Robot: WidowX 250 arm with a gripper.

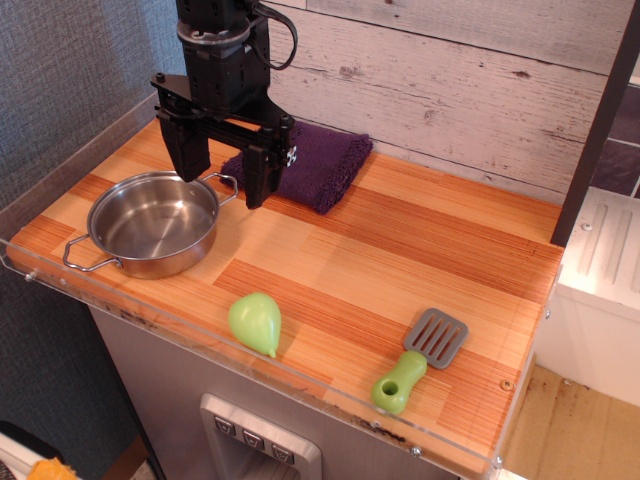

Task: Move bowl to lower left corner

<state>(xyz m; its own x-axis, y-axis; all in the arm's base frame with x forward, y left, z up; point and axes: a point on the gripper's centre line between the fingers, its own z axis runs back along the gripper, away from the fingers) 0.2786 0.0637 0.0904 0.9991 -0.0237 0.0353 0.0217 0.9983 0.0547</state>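
Bowl (153, 223) sits just down-left of your claw (222, 170), whose spread fingers straddle its rear handle; the desk (400, 260) corner lies beyond the bowl.

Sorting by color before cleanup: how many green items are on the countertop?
2. A green pear-shaped toy lies near the front edge, right of the bowl. The spatula, farther right, has a green handle and a gray blade. None seem hidden.

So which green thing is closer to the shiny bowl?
The green pear. It lies just right of the bowl, near the front edge. The green-handled spatula lies much farther right.
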